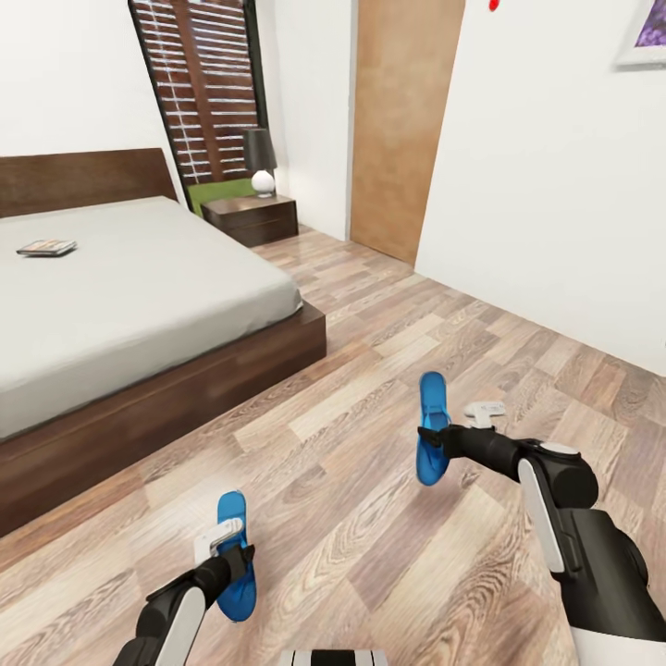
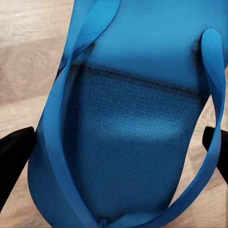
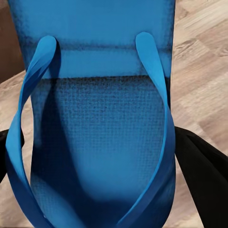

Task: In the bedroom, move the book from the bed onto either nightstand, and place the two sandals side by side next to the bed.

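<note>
Each claw grips one sandal: left claw (image 1: 233,562) and sandal (image 1: 232,518), right claw (image 1: 433,438) and sandal (image 1: 432,400); long axes roughly parallel, bed (image 1: 139,305) nearer the left arm.

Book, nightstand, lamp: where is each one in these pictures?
book (image 1: 46,247), head view, middle of its cover, on the bed.
nightstand (image 1: 252,220), head view, its drawer front.
lamp (image 1: 262,159), head view, its dark shade.

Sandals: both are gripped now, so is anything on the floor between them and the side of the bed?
Nothing visible. The left gripper and right gripper each hold a sandal, and only bare plank floor lies between them and the bed.
</note>
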You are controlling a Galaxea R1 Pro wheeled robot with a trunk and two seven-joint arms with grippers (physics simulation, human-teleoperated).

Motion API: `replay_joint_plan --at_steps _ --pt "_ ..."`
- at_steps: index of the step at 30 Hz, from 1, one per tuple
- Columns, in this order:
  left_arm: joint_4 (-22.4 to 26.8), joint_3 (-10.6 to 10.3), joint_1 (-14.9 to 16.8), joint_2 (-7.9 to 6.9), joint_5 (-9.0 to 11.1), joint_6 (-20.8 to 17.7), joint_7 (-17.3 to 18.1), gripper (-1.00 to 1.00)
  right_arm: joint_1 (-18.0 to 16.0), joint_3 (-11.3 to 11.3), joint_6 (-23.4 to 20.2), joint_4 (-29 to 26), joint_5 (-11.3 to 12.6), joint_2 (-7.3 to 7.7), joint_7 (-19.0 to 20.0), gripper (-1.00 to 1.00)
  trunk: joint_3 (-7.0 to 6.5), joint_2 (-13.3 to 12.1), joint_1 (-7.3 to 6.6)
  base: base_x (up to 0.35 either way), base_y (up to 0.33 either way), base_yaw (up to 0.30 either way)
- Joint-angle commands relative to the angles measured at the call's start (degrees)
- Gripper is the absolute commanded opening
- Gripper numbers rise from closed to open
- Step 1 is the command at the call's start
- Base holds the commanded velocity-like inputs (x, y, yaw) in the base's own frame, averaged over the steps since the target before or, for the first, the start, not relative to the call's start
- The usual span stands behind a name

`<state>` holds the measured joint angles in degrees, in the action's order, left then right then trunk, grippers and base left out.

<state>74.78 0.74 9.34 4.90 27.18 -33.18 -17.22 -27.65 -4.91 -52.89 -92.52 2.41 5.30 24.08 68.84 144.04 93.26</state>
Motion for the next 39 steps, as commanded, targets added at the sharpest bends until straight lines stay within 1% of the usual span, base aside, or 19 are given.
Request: replay_joint_plan --at_steps 1,3,5,11,13,15,18,22,27,32,35,36,38,39 --pt "-0.09 0.08 0.04 0.1 0.67 0.9 -0.63 -1.0 -0.04 0.22 -0.72 -0.03 0.08 -0.16 -0.04 -1.0 -0.18 0.0 -0.03 0.0 0.0 0.0" --pt "-0.41 0.09 0.05 0.15 0.74 2.94 -0.78 -1.0 -0.04 0.48 -1.1 -0.03 0.07 -0.31 -0.09 -1.0 -0.62 -0.02 -0.09 0.0 0.0 0.0" --pt "-1.08 0.04 0.06 0.16 0.86 4.2 -0.51 -1.0 -0.04 0.61 -1.28 -0.03 0.06 -0.39 -0.09 -1.0 -1.07 -0.05 -0.14 0.0 0.0 0.0" --pt "-2.34 -0.17 0.07 0.26 1.0 5.76 0.57 -1.0 -0.04 0.8 -1.44 -0.03 0.04 -0.5 -0.28 -1.0 -2.4 -0.13 -0.29 0.0 0.0 0.0" --pt "-2.49 -0.05 0.08 0.27 1.01 5.88 0.63 -1.0 -0.04 0.88 -1.4 -0.03 -0.1 -0.52 -0.5 -1.0 -2.84 -0.16 -0.34 0.0 0.0 0.0" --pt "-2.77 0.35 0.11 0.16 1.21 6.0 0.7 -1.0 0.01 1.7 -1.05 -0.03 -0.49 -0.49 -0.73 -1.0 -3.28 -0.18 -0.39 0.0 0.0 0.0" --pt "-3.14 0.79 0.14 -0.1 2.95 6.12 0.76 -1.0 0.04 2.96 -1.14 -0.03 -0.7 -0.29 -0.86 -1.0 -3.95 -0.22 -0.47 0.0 0.0 0.0" --pt "-3.56 0.82 0.13 -0.27 4.22 5.93 0.9 -1.0 -0.02 3.58 -1.48 0.07 -0.83 -0.44 -0.88 -1.0 -4.83 -0.28 -0.58 0.0 0.0 0.0" --pt "-4.77 0.93 0.28 -0.3 4.72 5.53 0.98 -1.0 0.03 3.6 -1.65 0.09 -0.3 0.05 -0.5 -1.0 -5.94 -0.34 -0.7 0.0 0.0 0.0" --pt "-5.12 0.7 0.32 0.13 4.93 5.55 1.46 -1.0 0.05 3.47 -1.65 0.04 -0.13 0.18 -0.38 -1.0 -7.05 -0.41 -0.83 0.0 0.0 0.0" --pt "-5.24 0.53 0.33 0.17 4.91 5.71 3.26 -1.0 0.05 3.44 -1.45 0.0 -0.18 0.16 -0.41 -1.0 -7.71 -0.45 -0.91 0.0 0.0 0.0" --pt "-5.32 0.49 0.33 0.2 4.88 5.7 4.88 -1.0 0.08 3.43 -1.2 -0.01 -0.22 0.17 -0.4 -1.0 -7.93 -0.46 -0.94 0.0 0.0 0.0" --pt "-5.38 0.58 0.33 0.2 4.89 5.7 6.96 -1.0 0.17 3.4 -0.99 -0.02 -0.26 0.16 -0.39 -1.0 -8.38 -0.49 -0.99 0.0 0.0 0.0" --pt "-5.41 0.6 0.33 0.2 4.87 5.72 7.45 -1.0 0.2 3.37 -0.95 -0.02 -0.27 0.14 -0.38 -1.0 -8.6 -0.51 -1.01 0.0 0.0 0.0"
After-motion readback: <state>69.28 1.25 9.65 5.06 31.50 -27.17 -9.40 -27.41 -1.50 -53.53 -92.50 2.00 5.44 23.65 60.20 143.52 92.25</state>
